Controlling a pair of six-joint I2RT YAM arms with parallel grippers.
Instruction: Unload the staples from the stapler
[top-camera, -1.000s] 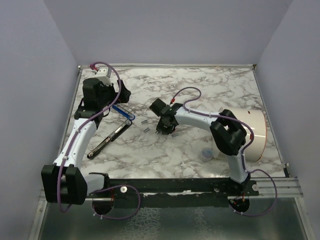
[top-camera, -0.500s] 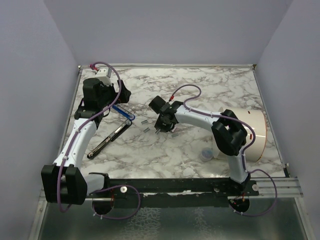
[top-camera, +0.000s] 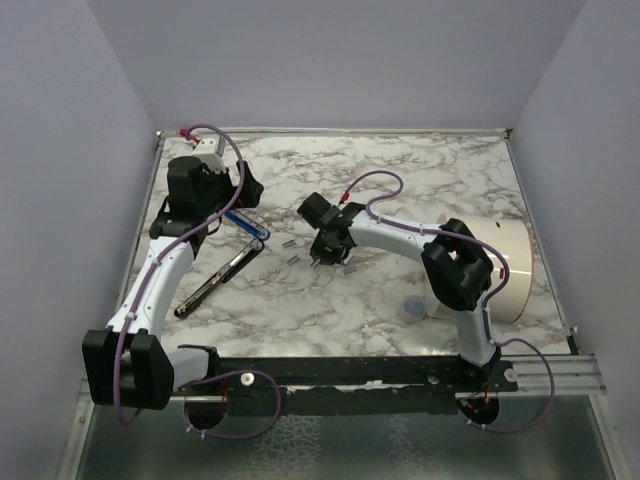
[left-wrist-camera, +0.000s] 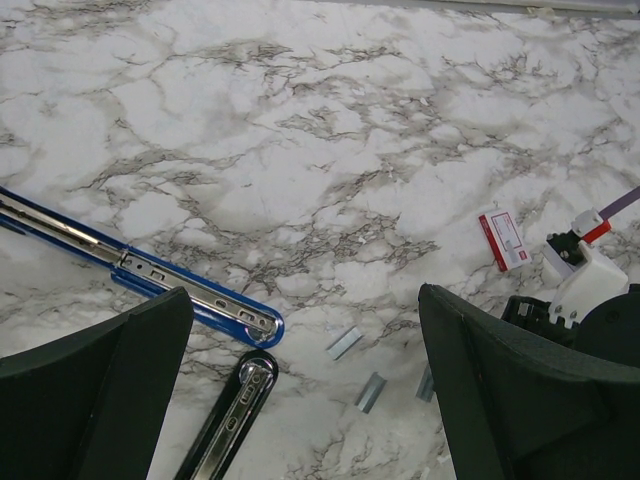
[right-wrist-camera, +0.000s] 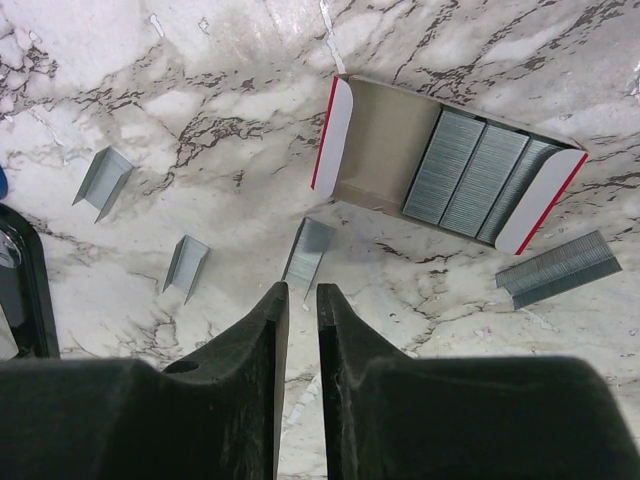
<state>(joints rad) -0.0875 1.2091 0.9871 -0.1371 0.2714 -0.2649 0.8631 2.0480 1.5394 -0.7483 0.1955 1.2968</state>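
The stapler lies opened on the marble: a blue part with a silvery slotted rail (left-wrist-camera: 150, 275) (top-camera: 248, 224) and a long black arm (left-wrist-camera: 235, 415) (top-camera: 215, 280). Loose staples lie right of it as short silvery strips (left-wrist-camera: 344, 343) (right-wrist-camera: 186, 266) (top-camera: 285, 242). My left gripper (left-wrist-camera: 305, 295) (top-camera: 238, 195) hovers wide open above the blue part's end, holding nothing. My right gripper (right-wrist-camera: 297, 288) (top-camera: 320, 260) points down at the table with only a narrow gap between its fingers and nothing in it. One strip (right-wrist-camera: 308, 255) lies just beyond its tips.
An open white and red staple box (right-wrist-camera: 380, 140) (left-wrist-camera: 502, 240) with full strips inside lies ahead of the right gripper. Beside it is a longer loose strip (right-wrist-camera: 557, 268). A big white roll (top-camera: 510, 265) and a small clear cap (top-camera: 412, 308) sit at the right.
My right gripper has shifted slightly left and its jaws have narrowed a little; a strip beside it now shows. The left arm has not moved.
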